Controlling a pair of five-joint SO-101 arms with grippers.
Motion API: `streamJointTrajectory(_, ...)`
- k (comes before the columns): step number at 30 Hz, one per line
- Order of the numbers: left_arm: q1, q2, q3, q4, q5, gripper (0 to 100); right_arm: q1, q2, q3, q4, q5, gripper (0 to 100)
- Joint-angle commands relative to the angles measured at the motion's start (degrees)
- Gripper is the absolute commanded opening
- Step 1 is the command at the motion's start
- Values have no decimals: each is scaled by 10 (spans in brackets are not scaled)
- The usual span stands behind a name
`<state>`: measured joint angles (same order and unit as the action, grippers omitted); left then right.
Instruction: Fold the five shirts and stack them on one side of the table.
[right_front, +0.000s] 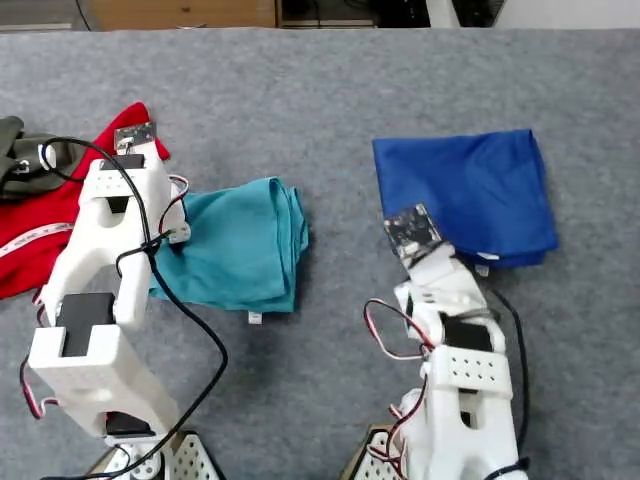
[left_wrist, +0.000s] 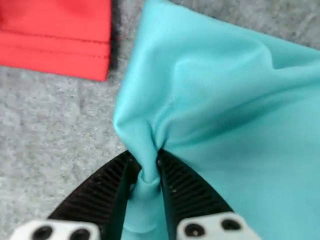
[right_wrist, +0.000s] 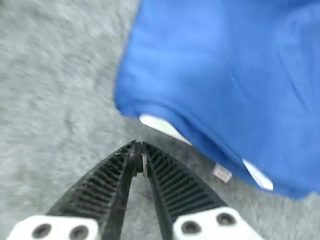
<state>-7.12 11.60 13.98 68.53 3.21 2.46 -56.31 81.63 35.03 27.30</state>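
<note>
Teal shirt (right_front: 240, 245) lies folded mid-tabletop (right_front: 330, 120), its edge pinched tight in L end effector (left_wrist: 150, 170). Blue shirt (right_front: 470, 190) folded on R side. R end effector (right_wrist: 138, 155) closed, empty, just beside its hem. Red shirt (right_front: 40, 230) far L.

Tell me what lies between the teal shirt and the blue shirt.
Only bare grey table lies between the teal shirt and the blue shirt; the high view shows that strip with nothing on it.

A folded teal shirt (right_front: 240, 245) lies between red shirt (right_front: 40, 225) and folded blue shirt (right_front: 470, 190).
</note>
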Motion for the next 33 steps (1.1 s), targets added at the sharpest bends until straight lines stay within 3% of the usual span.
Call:
streamJointTrajectory(1, 32, -10, -40, 45, 42, 195, -61, -11, -114, 119, -51, 84)
streamJointTrajectory(3, 49, -29, -68, 84, 69, 258, -107, -9, -168, 171, -149, 128)
streamJointTrajectory(6, 73, -76, -120, 140, 53, 252, -175, -7, -232, 195, -299, 176)
streamJointTrajectory(8, 72, -109, -157, 171, 41, 250, -224, -7, -267, 203, -359, 190)
streamJointTrajectory(12, 20, -137, -201, 183, 33, 250, -312, -2, -300, 199, -363, 177)
streamJointTrajectory(16, -37, -116, -198, 140, 36, 249, -357, 56, -346, 151, -303, 0)
streamJointTrajectory(17, -44, -105, -198, 125, 38, 249, -361, 85, -363, 140, -279, 7)
streamJointTrajectory(24, -16, 20, -200, 22, 77, 92, -361, 382, -576, 77, -287, 2)
streamJointTrajectory(33, 3, 192, -274, -11, 78, 33, -305, 735, -779, 77, -287, 2)
